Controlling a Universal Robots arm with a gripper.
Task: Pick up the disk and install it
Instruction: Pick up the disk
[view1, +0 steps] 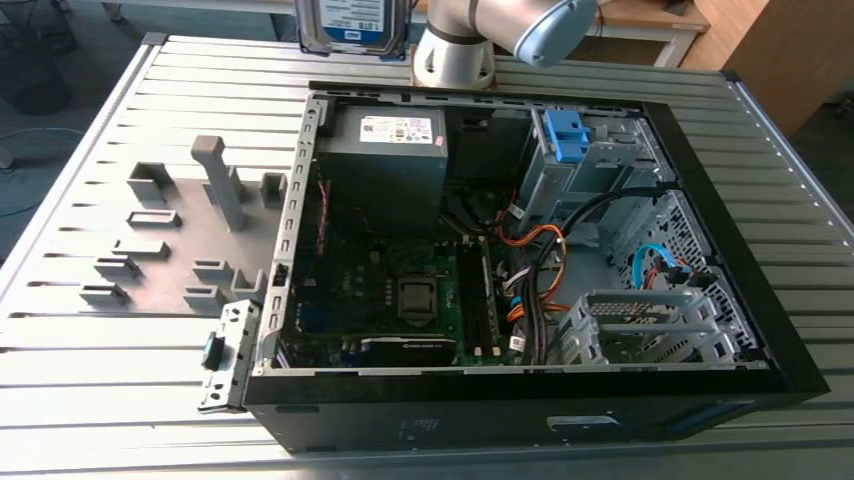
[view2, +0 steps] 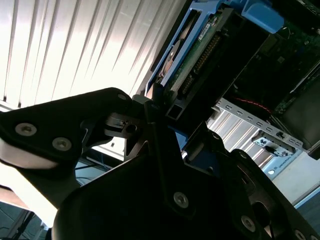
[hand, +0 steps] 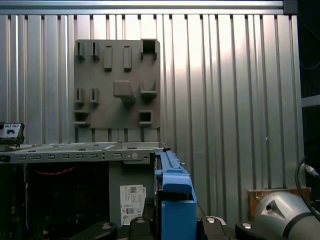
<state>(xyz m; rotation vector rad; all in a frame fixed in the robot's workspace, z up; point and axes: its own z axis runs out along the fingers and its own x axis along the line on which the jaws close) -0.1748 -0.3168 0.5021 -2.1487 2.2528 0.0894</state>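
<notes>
the disk (view1: 350, 22) is a flat silver drive with a white-and-blue label. in the exterior view it stands upright in the air beyond the far wall of the computer case (view1: 534, 395), close to the arm (view1: 481, 30). in the second wrist view the disk (view2: 195, 55) shows its thin edge: a green circuit board, a row of connector pins and a blue plastic rail. the black hand (view2: 167, 112) is clamped on its near end. in the first wrist view the blue rail (hand: 172, 197) stands upright, just beside the case's top edge.

the case lies open on the slatted metal bench (view1: 94, 400). inside, a grey power-supply box (view1: 387, 150) sits against the far wall. a bare blue bracket (view1: 567, 135) sits in the bay at the far corner, towards the exterior view's right. orange and black cables (view1: 534, 250) run between that bay and a silver drive cage (view1: 641, 325) near the front wall. a grey fixture plate (view1: 174, 240) with pegs lies on the bench at the exterior view's left, just beside the case.
</notes>
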